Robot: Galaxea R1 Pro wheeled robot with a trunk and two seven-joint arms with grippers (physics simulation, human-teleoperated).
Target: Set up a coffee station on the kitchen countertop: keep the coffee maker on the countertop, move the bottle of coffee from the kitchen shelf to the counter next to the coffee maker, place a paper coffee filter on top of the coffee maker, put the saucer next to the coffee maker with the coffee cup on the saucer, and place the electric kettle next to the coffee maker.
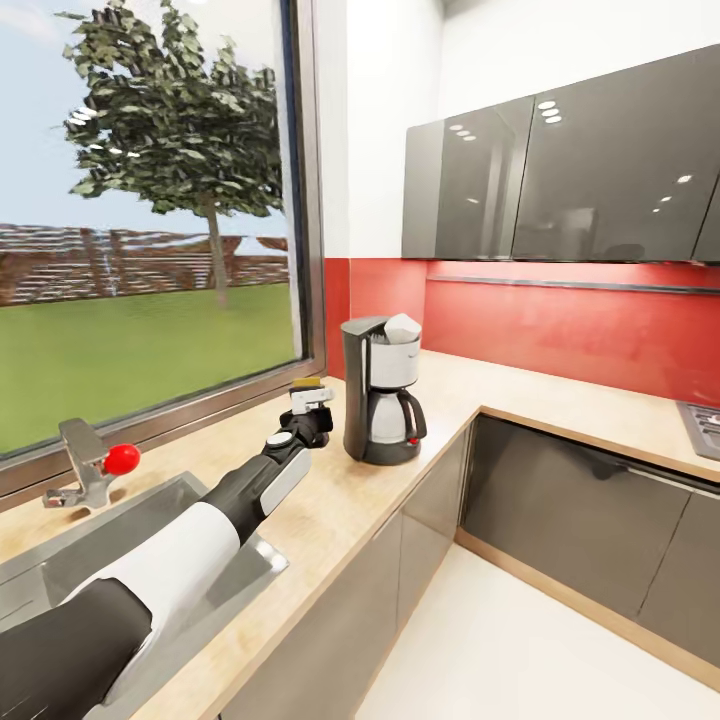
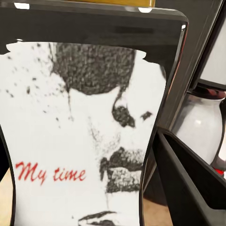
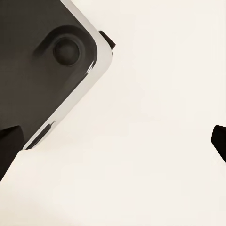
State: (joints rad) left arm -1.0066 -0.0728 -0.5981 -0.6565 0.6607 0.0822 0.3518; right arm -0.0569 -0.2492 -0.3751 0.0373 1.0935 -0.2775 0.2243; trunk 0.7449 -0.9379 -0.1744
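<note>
Sunlit kitchen corner: on the wooden countertop (image 1: 330, 520) the left jaws (image 1: 310, 402) clamp the coffee jar (image 1: 306, 384), its label facing the wrist camera, just beside the coffee maker (image 1: 383, 392), likely for setting down there. Right jaws' state unclear.

Bare countertop (image 1: 560, 405) w/ open room right of the coffee maker (image 1: 382, 390), mid-frame. Left of it the gap is tight: jar (image 1: 306, 392) sits there, window frame (image 1: 300, 190) close behind. Sink (image 1: 90, 545) and tap (image 1: 88, 462) block lower left.
</note>
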